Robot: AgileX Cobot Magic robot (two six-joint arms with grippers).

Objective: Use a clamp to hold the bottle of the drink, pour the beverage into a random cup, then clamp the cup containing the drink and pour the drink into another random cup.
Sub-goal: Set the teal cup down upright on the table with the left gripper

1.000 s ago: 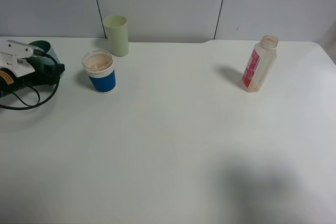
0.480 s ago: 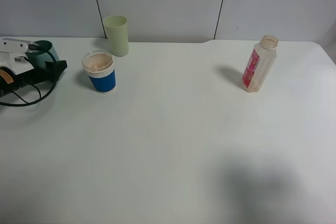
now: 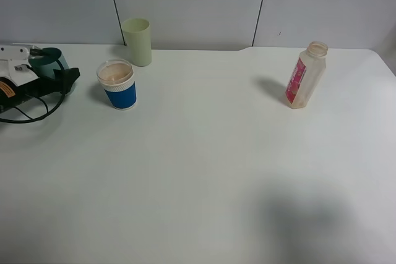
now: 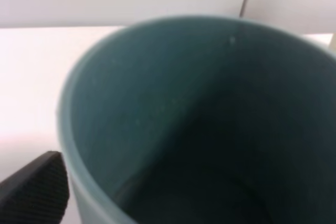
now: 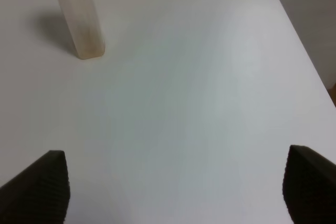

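Two grippers: the left gripper [image 3: 59, 73] sits at the bench's [image 3: 204, 177] far left edge, jaws spread around the upright teal tumbler [image 3: 49, 60], no grip evident. The right gripper [image 5: 173, 187] hangs open and empty above the bench near the bottle [image 3: 305, 75]. Beverage [image 3: 115, 73] fills the blue paper cup [image 3: 117, 85] beside the pale yellow-green tumbler [image 3: 137, 41].

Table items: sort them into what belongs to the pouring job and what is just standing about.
Job:
- bottle
- teal cup, between the left gripper's jaws
- blue paper cup, holding the beverage
- right gripper, open over the bare table

Standing about:
- pale yellow-green tumbler, behind the paper cup
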